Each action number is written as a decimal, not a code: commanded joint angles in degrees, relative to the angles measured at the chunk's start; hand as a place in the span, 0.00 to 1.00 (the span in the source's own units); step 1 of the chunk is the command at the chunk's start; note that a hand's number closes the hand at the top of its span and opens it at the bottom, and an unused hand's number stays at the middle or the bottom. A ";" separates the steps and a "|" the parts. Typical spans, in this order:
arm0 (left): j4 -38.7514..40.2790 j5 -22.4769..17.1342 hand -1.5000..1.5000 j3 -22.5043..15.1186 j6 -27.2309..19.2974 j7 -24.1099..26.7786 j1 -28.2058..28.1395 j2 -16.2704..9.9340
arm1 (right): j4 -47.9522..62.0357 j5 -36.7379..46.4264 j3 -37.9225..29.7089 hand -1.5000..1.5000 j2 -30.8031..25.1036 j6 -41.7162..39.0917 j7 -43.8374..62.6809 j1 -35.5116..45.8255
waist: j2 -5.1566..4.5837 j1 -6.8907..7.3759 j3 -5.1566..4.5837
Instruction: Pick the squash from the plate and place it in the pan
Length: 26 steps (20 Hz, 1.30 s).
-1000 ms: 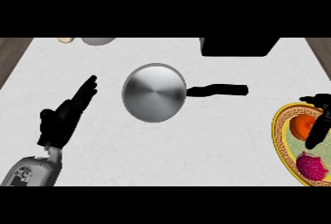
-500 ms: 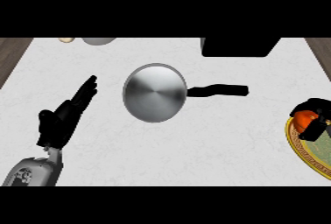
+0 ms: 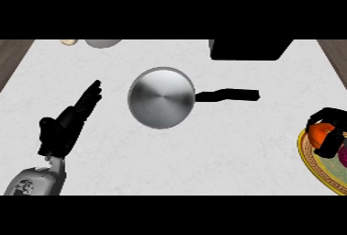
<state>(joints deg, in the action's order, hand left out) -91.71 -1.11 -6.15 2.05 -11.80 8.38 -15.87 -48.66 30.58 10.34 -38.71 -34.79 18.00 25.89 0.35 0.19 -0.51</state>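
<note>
An orange squash (image 3: 321, 132) shows at the right edge of the head view, over the rim of a yellow patterned plate (image 3: 313, 154). My right hand (image 3: 329, 130) is curled round the squash, its fingers arching over it and hiding much of it. Whether the squash still touches the plate I cannot tell. A steel pan (image 3: 161, 97) with a black handle (image 3: 229, 95) pointing right sits on the white counter, left of the squash. My left hand (image 3: 66, 124) rests open at the left, fingers pointing up and away.
A black box (image 3: 247, 49) stands at the back right, close behind the pan's handle. A grey round object (image 3: 102, 43) and a small beige item (image 3: 68, 41) lie at the back left. A dark red item (image 3: 344, 154) sits on the plate at the edge.
The right hand has closed round the squash and shifted left toward the plate's left rim. The plate slid further out of view to the right. The left hand stayed still.
</note>
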 commanded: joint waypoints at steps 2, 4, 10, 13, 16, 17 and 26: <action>0.35 0.42 0.50 1.58 1.33 -0.68 -0.13 0.77 | -1.88 2.90 -1.95 1.00 2.58 3.17 0.85 -0.72 | -0.35 0.00 0.52; 0.99 1.22 0.50 1.69 1.35 2.04 -0.88 0.84 | -5.49 2.59 -3.82 1.00 -0.84 4.29 -0.95 -2.52 | -0.30 -0.28 0.50; 1.32 0.60 0.50 -0.54 2.30 0.11 -0.77 1.27 | -26.06 5.77 10.17 1.00 24.31 12.91 5.78 6.34 | 2.01 2.26 0.11; 1.26 0.96 0.50 -1.42 2.49 -0.46 -0.34 1.55 | -31.47 10.48 16.19 1.00 32.97 18.02 10.31 10.95 | 2.68 3.77 0.10; 2.16 1.14 0.50 -0.50 2.11 -0.35 0.60 1.15 | -37.41 17.25 21.54 1.00 38.18 23.85 17.59 15.66 | 2.88 2.21 0.07; 2.08 1.00 0.50 -0.95 2.48 -0.08 0.03 1.34 | -39.02 18.17 24.04 1.00 38.29 26.08 19.63 15.63 | 2.86 2.60 0.13; 1.37 0.43 0.50 0.15 2.46 -0.68 1.84 1.25 | -47.82 25.95 45.19 1.00 38.66 43.07 52.38 18.55 | 0.93 2.93 0.37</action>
<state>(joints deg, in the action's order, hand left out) -89.30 -0.14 -6.64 4.31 -11.80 9.63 -14.28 -93.20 53.52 48.36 -0.84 1.55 56.82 42.72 1.66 2.79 -0.23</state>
